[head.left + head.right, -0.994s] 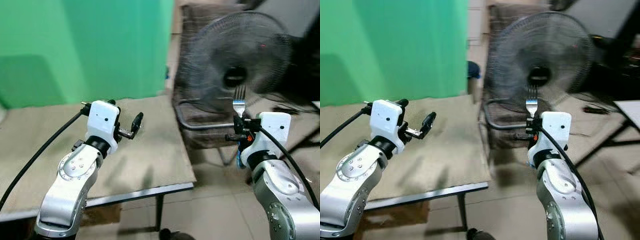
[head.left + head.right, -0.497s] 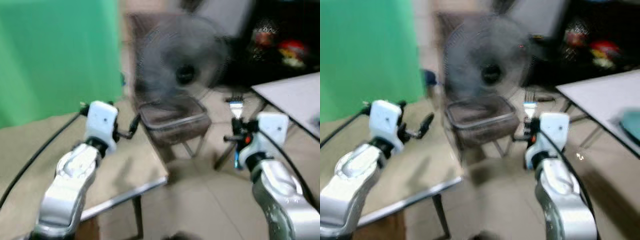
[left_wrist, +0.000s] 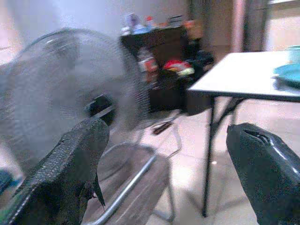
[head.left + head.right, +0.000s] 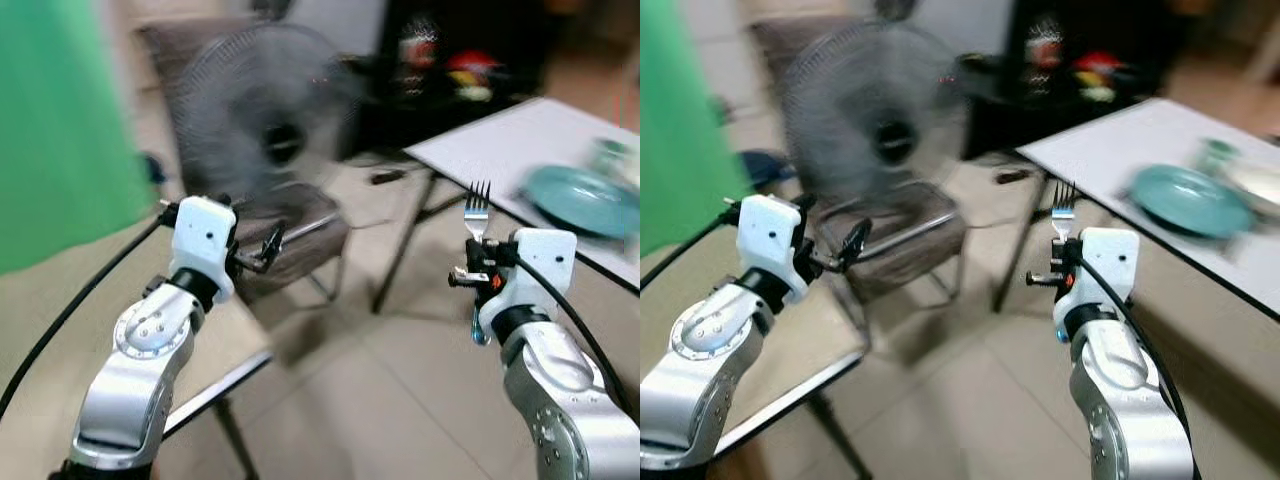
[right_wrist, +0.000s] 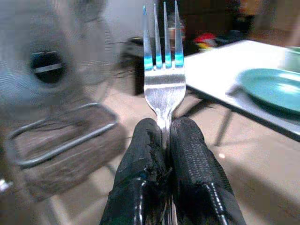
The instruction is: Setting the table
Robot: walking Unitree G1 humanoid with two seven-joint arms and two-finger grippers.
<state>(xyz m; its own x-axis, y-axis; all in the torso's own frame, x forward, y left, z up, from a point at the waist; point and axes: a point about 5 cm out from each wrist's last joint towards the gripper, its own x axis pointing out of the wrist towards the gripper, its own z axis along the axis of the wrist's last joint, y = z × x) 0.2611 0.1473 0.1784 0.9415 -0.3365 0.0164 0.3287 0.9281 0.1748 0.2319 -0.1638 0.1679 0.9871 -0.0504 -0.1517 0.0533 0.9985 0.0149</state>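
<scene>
Blurred head-camera scene. Right pincer at right of centre, clamped on a silver fork, tines pointing up; in the right wrist view, black fingers pressed together on the fork's neck. Left pincer at left of centre, raised over the edge of a tan surface, spread wide with nothing between its fingers. White surface at upper right, carrying a teal plate near its edge, well apart from the fork. Grey standing fan at upper centre, in front of a dark chair's backrest. Green backdrop at upper left. Tiled floor below.
</scene>
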